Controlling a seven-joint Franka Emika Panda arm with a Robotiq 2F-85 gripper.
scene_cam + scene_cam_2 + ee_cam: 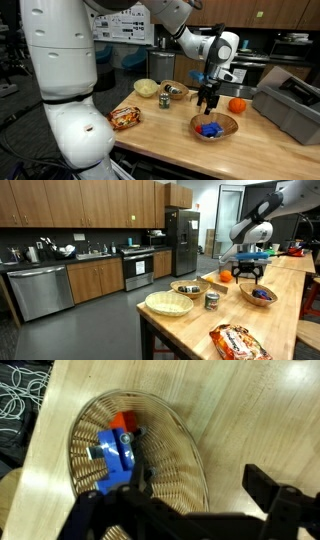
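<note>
While the claw (207, 100) hangs with its jaws spread wide and holding nothing, the desk (170, 142) carries a row of things in an exterior view. Farthest left lies a crinkled snack bag (125, 118), its print too small to read. Then come a pale shallow bowl (146, 88) that looks empty, a small can (165, 100) with an unreadable label, and a brown bowl (176, 90) holding a few dark items too small to name. Next stands the wicker basket (230, 121) with blue and red blocks (208, 128) in it, the claw just above and clear of them. An orange (237, 104) and a grey bin (290, 105) follow. In the wrist view the blocks lie left of the gap between the fingers (130, 495).
</note>
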